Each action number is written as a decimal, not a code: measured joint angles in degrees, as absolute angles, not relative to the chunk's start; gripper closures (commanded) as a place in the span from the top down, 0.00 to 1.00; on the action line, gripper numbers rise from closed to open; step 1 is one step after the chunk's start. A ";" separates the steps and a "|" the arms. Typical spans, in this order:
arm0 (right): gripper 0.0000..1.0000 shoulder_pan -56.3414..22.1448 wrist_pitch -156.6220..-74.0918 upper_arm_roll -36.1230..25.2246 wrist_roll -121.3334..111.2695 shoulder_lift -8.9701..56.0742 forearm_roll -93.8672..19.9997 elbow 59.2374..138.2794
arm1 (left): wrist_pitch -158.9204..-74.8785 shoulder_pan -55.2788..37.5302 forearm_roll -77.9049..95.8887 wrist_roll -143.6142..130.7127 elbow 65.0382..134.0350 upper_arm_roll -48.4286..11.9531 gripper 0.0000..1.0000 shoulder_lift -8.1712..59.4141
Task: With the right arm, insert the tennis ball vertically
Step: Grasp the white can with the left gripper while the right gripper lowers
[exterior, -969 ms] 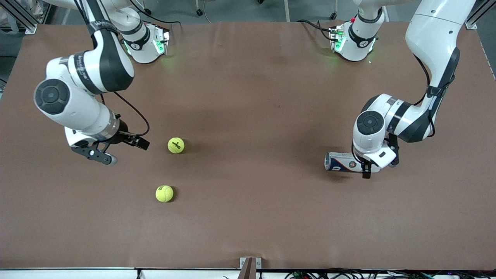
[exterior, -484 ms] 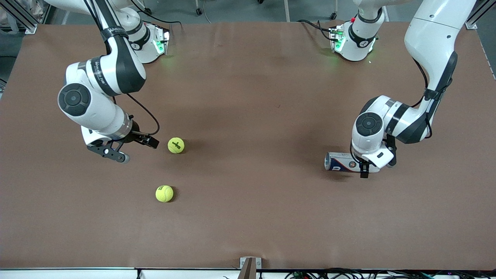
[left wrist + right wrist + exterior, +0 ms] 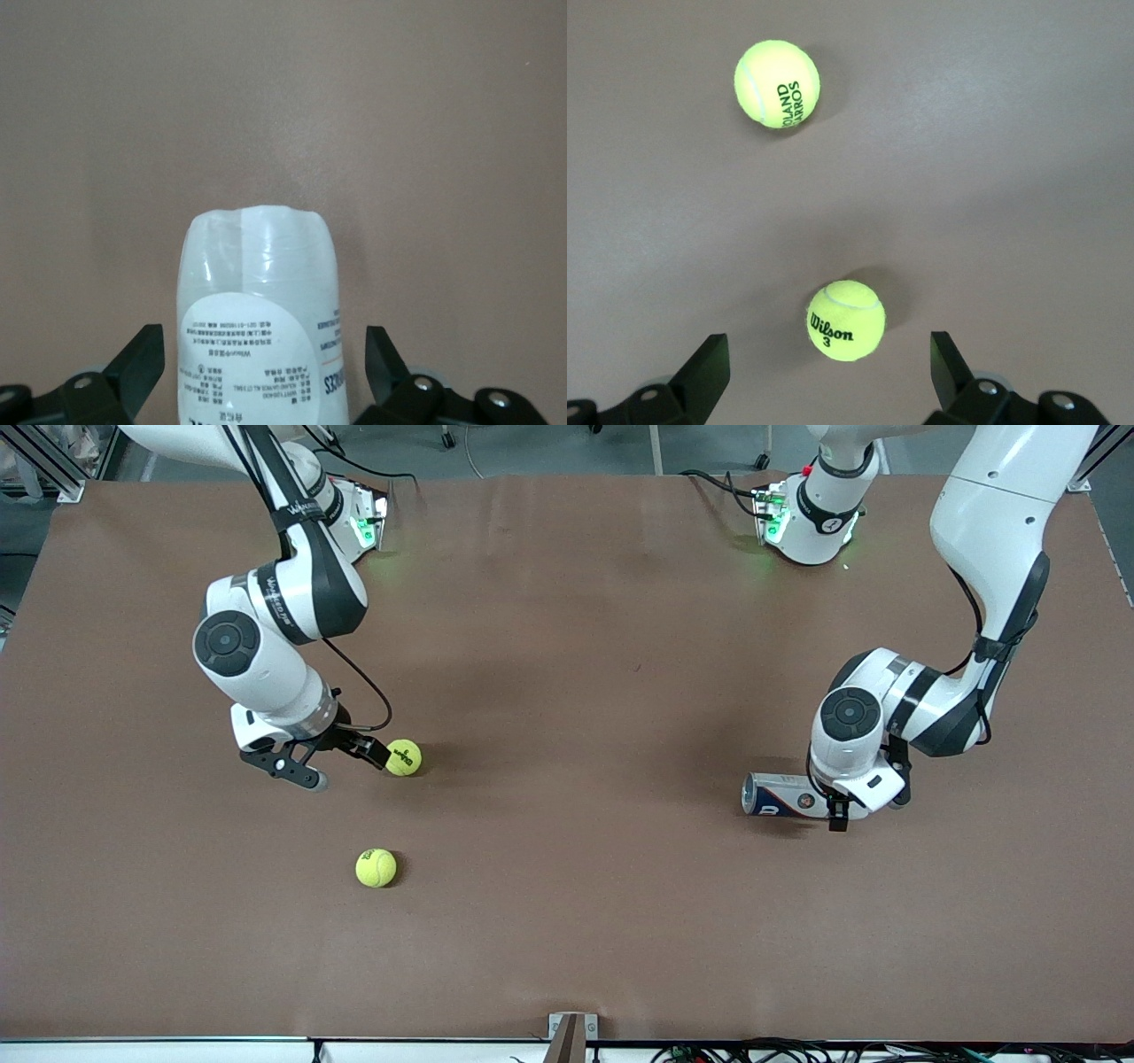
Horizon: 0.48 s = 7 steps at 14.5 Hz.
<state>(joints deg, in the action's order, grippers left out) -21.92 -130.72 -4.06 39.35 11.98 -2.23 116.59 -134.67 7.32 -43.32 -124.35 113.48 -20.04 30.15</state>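
I'm lining my wide-open, empty right gripper (image 3: 341,763) up on the Wilson ball (image 3: 403,757); the Roland Garros ball (image 3: 376,867) lies nearer the camera. Next: descend, close. The left gripper (image 3: 842,808) straddles the lying ball can (image 3: 780,794), fingers open.

A broad desk (image 3: 567,646) covered in a plain matte brown surface fills nearly the whole front view. Along its top edge a strip of grey floor (image 3: 549,447) shows, with caster wheels (image 3: 454,452) and thin furniture legs standing on it. Aluminium frame bars (image 3: 44,460) cross the upper corners. At the near edge sits a small metal bracket (image 3: 571,1036), with dark cables (image 3: 797,1052) trailing alongside.
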 measured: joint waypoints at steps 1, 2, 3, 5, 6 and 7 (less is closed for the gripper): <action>1.00 -21.94 -131.69 -4.07 39.48 11.99 -2.23 117.37 | -135.05 7.34 -43.32 -124.35 113.50 -20.04 1.00 30.47; 1.00 -21.94 -132.38 -4.11 39.53 11.99 -2.23 117.97 | -135.68 7.34 -43.32 -124.35 113.50 -20.04 1.00 30.76; 1.00 -21.94 -132.95 -4.14 39.63 12.00 -2.23 118.44 | -136.29 7.35 -43.32 -124.35 113.51 -20.04 1.00 31.07; 1.00 -21.95 -133.87 -4.15 40.09 12.00 -2.23 118.95 | -137.01 7.38 -43.33 -124.35 113.51 -20.04 0.94 31.61; 1.00 -22.01 -134.22 -4.15 40.22 12.01 -2.23 119.15 | -137.11 7.40 -43.33 -124.35 113.51 -20.04 0.88 31.75; 1.00 -22.09 -134.48 -4.15 40.33 12.05 -2.23 119.25 | -137.14 7.42 -43.33 -124.35 113.51 -20.04 0.84 31.79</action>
